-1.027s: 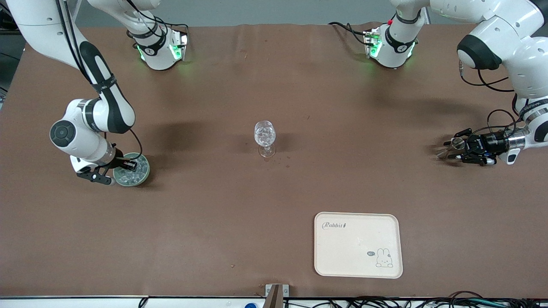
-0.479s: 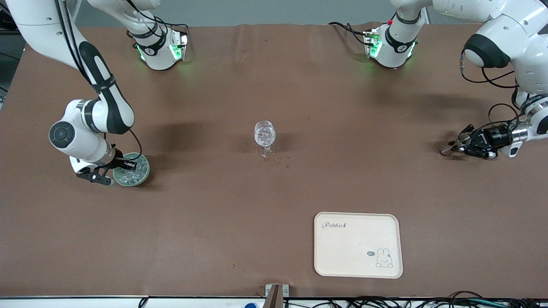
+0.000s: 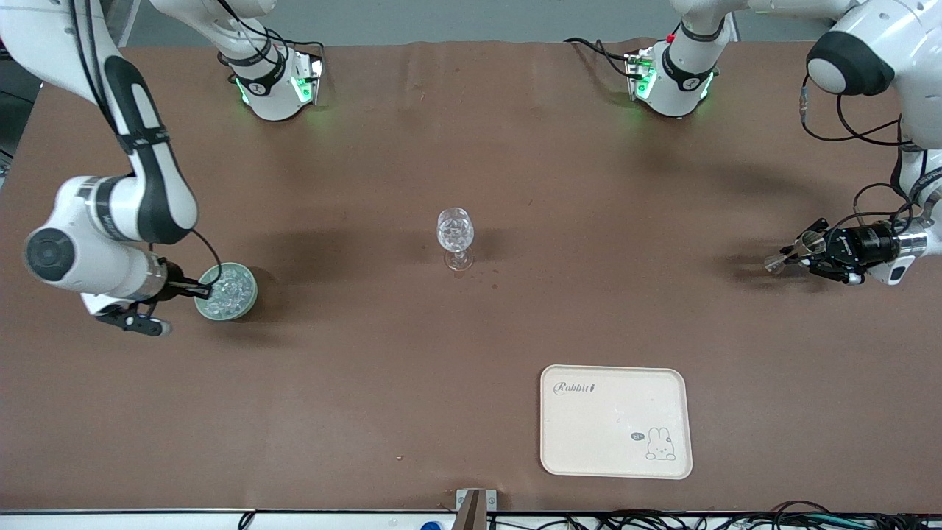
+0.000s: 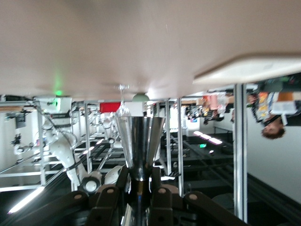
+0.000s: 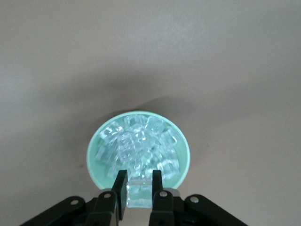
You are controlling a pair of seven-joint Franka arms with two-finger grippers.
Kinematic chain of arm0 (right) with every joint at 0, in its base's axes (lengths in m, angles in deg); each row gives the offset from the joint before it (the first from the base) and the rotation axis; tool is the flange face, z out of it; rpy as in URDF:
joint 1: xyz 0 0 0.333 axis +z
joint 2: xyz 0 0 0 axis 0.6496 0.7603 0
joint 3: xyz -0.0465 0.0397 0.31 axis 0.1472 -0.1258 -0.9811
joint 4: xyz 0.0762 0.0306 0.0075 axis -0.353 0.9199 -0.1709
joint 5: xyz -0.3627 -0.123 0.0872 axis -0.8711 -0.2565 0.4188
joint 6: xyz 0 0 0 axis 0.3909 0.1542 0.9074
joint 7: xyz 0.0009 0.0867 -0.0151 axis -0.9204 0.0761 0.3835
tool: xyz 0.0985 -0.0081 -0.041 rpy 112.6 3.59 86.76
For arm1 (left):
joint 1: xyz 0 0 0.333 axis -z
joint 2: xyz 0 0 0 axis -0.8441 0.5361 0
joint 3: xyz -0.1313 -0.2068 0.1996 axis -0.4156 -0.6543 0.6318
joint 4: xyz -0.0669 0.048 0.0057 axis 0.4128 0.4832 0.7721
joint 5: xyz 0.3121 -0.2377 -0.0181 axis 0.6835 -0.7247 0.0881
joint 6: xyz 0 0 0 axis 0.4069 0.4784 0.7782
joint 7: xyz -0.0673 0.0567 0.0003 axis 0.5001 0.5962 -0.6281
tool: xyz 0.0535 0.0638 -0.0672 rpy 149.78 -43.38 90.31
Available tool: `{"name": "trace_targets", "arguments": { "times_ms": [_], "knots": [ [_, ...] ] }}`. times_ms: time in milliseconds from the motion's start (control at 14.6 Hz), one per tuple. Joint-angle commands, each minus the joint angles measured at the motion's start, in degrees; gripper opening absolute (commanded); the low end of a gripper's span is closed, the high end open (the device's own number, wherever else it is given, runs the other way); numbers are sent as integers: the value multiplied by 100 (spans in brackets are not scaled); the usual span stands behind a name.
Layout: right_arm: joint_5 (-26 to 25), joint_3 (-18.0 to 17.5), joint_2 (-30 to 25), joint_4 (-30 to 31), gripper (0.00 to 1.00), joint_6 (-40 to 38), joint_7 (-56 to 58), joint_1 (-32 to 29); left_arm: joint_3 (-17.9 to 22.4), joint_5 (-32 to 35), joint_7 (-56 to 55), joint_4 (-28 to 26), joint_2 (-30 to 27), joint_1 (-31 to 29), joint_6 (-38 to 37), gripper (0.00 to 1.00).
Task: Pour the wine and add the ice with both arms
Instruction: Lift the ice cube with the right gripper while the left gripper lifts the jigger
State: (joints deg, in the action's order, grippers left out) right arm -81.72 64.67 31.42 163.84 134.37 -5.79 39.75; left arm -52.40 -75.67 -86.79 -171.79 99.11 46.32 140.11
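Note:
My right gripper [image 3: 205, 292] [image 5: 139, 181] is shut on one clear ice cube [image 5: 139, 193], just over the rim of a mint-green bowl [image 3: 250, 296] [image 5: 92, 151]. More ice [image 3: 228, 288] [image 5: 138, 143] is heaped in that bowl. My left gripper [image 3: 796, 254] [image 4: 140, 184] is shut on the narrow waist of a silvery cone-shaped metal cup [image 3: 780, 258] [image 4: 139, 136], held sideways well above the table at the left arm's end. The clear cut-pattern wine glass [image 3: 455, 234] stands upright mid-table between the two arms. No wine shows; the cup's inside is hidden.
A cream tray [image 3: 615, 421] with a rabbit print lies nearer the front camera than the glass, toward the left arm's end. Both arm bases [image 3: 276, 88] [image 3: 670, 85] stand along the table edge farthest from that camera. Cables run along the nearest edge.
The right gripper rose out of the bowl with a cube and drew back toward its end of the table. The left gripper shut on the metal cup and shifted slightly outward.

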Motion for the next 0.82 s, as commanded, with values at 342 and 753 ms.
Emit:
{"name": "trace_targets", "arguments": {
  "times_ms": [342, 753],
  "knots": [
    [-11, -42, -716, -1710, 0, -1682, -48, -47, -1101, 304, -805, -609, -1206, 88, 416, 1],
    [259, -60, -1516, -2236, 0, -2779, 365, -249, -2884, 339, -1253, -2314, -2911, 124, 2788, 1]
  ]
}}
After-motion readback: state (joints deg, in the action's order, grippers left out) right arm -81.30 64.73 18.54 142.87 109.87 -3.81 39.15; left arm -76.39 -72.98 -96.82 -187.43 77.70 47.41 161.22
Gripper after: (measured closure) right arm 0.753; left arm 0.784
